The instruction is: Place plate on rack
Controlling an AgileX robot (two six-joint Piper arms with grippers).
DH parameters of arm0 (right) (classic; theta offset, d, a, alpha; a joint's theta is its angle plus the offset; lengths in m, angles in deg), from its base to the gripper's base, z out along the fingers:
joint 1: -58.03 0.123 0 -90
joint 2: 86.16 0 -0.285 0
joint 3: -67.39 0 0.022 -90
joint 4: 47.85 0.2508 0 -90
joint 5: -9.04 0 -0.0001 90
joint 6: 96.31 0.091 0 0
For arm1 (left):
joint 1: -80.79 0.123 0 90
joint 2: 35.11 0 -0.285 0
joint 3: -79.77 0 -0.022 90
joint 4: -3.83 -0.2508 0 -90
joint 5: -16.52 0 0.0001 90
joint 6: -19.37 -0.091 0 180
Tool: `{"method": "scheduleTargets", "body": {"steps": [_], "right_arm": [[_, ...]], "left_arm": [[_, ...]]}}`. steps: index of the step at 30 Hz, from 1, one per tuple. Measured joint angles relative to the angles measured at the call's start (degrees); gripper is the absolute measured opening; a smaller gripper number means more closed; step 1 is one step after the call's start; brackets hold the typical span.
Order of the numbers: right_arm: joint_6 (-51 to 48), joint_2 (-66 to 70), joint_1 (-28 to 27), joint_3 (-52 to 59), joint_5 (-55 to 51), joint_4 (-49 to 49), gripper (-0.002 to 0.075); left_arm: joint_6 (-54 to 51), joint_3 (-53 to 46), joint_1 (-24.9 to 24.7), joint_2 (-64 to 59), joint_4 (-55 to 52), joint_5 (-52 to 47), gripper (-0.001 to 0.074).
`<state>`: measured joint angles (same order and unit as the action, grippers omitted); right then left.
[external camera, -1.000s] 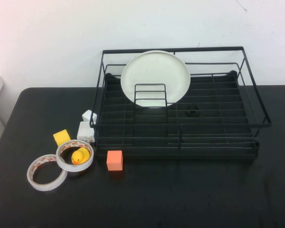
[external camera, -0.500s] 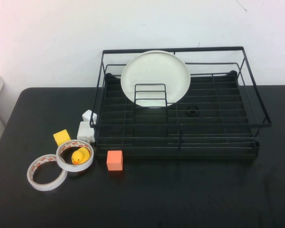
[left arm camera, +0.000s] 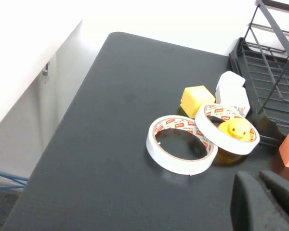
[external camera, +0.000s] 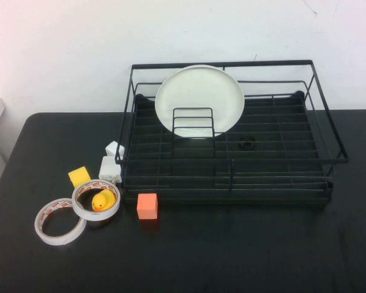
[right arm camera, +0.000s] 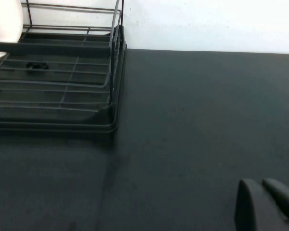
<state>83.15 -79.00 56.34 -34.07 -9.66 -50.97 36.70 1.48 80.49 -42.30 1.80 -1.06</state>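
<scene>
Smooth round white plate (external camera: 199,97) stands upright in black wire rack (external camera: 280,160), behind divider, leaning on the back rail. Matte black worktop (external camera: 232,250). L hand (left arm camera: 266,201) near glossy tape rings (left arm camera: 180,150), R hand (right arm camera: 265,204) over bare worktop; both closed, empty.

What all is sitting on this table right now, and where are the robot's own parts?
plate: 1, white, standing on edge inside the rack, leaning toward its back rail, behind the small wire divider.
rack: 1, black wire, on the table's far middle to right.
tape rolls: 2, white with red print, front left, overlapping.
rubber duck: 1, yellow, inside the tape roll nearer the rack.
yellow cube: 1, left of the rack.
orange cube: 1, in front of the rack.
white blocks: 2, at the rack's left front corner.
table: 1, black.
left pincer: 1, dark, shut, above the front left.
right pincer: 1, dark, shut, above bare table right of the rack.
</scene>
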Motion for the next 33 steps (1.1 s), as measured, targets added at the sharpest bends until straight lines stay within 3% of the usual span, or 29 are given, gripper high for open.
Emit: {"method": "scheduleTargets", "body": {"steps": [33], "right_arm": [[0.0,0.0,0.0,0.0,0.0,0.0,0.0008]], "left_arm": [[-0.8,0.0,0.1,0.0,0.0,-0.3,-0.0001]]}}
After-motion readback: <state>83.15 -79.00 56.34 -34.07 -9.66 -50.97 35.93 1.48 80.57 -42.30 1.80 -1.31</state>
